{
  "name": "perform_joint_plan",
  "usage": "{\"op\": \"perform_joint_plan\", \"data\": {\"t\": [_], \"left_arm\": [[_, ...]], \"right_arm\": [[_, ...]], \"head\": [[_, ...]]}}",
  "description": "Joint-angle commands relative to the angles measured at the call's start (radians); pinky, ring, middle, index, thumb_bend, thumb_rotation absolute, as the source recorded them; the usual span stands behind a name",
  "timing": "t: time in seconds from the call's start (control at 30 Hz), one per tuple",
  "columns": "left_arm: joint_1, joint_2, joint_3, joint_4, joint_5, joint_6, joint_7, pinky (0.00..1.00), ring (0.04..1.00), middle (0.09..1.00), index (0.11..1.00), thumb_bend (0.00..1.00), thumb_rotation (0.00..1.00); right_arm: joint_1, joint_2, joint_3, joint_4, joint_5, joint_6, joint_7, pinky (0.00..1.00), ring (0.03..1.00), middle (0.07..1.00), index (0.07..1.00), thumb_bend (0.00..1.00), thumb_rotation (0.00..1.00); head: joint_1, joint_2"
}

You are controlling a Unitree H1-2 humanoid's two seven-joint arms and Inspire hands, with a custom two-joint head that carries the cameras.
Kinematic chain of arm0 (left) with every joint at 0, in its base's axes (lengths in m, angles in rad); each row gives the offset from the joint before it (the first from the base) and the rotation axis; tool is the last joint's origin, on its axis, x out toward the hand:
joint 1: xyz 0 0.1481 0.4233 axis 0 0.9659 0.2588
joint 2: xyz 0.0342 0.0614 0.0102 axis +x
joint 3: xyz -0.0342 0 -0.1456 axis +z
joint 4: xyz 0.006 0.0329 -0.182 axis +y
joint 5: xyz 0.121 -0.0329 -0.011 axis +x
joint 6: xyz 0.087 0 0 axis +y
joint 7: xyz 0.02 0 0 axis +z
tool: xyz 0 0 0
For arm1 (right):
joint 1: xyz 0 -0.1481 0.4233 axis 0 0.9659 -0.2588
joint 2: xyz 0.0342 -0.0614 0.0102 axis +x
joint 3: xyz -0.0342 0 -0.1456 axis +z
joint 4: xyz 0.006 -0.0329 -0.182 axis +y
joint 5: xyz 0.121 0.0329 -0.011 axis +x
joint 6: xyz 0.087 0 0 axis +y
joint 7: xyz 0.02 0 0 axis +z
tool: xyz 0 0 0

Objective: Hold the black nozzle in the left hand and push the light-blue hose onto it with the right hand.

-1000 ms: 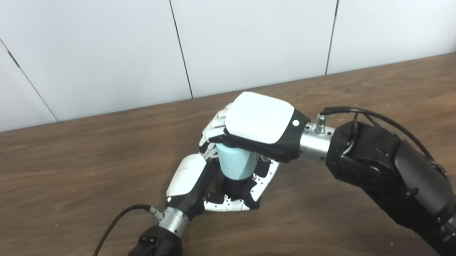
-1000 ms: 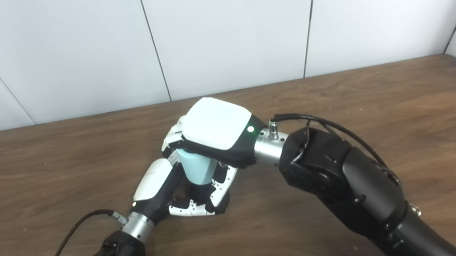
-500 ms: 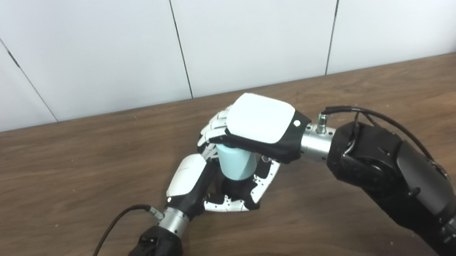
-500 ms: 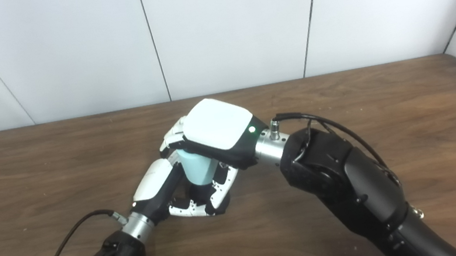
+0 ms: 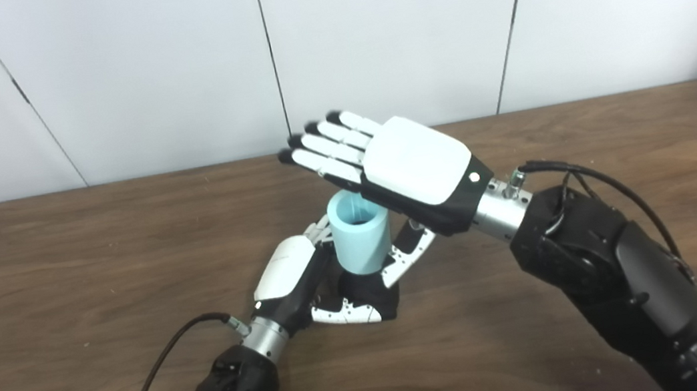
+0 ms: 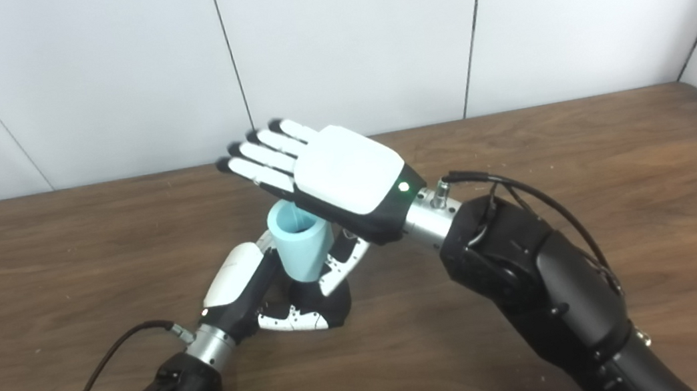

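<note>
Brown table mid-frame: left hand clasped round black nozzle under light-blue hose, right hand flat, spread, empty above; push seemingly finished, next likely withdrawing.

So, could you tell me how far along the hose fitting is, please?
The push looks done: the light-blue hose stands upright over the black nozzle, which the left hand grips. The right hand is open above it, holding nothing. How fully the hose is seated cannot be seen.
</note>
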Motion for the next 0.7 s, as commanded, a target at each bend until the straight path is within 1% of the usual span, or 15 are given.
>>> {"op": "perform_joint_plan", "data": {"t": [0.0,0.1,0.23,0.37,0.53,0.6,0.67], "left_arm": [[0.208,0.013,-0.055,0.13,0.014,0.013,-0.019,1.0,1.0,0.914,0.418,0.75,0.51],[0.208,0.012,-0.055,0.128,0.014,0.015,-0.02,1.0,1.0,0.913,0.415,0.75,0.51],[0.209,0.011,-0.055,0.128,0.015,0.016,-0.02,1.0,1.0,0.913,0.414,0.75,0.51],[0.209,0.011,-0.056,0.123,0.016,0.02,-0.022,1.0,1.0,0.913,0.411,0.75,0.51],[0.206,0.01,-0.057,0.125,0.018,0.02,-0.022,1.0,1.0,0.912,0.41,0.75,0.51],[0.206,0.009,-0.058,0.126,0.02,0.02,-0.02,1.0,1.0,0.912,0.41,0.75,0.51],[0.205,0.009,-0.058,0.127,0.021,0.02,-0.02,1.0,1.0,0.912,0.411,0.75,0.51]], "right_arm": [[-0.047,0.009,-0.037,-0.018,-0.025,-0.052,-0.116,1.0,1.0,1.0,1.0,0.86,0.47],[-0.042,0.007,-0.046,-0.016,-0.029,-0.065,-0.143,1.0,1.0,1.0,1.0,0.86,0.51],[-0.036,0.0,-0.051,-0.01,-0.024,-0.084,-0.161,1.0,1.0,1.0,1.0,0.86,0.52],[-0.023,-0.019,-0.051,-0.014,-0.009,-0.099,-0.141,1.0,1.0,1.0,1.0,0.84,0.53],[-0.005,-0.049,-0.052,-0.035,0.008,-0.114,-0.111,1.0,1.0,1.0,1.0,0.83,0.52],[0.003,-0.063,-0.054,-0.046,0.038,-0.119,-0.094,1.0,1.0,1.0,1.0,0.83,0.52],[0.014,-0.089,-0.053,-0.061,0.092,-0.119,-0.056,1.0,1.0,1.0,1.0,0.83,0.5]], "head": [[-0.001,0.001],[0.0,0.003],[0.0,0.002],[0.0,0.001],[0.002,0.001],[0.001,0.001],[0.001,0.001]]}}
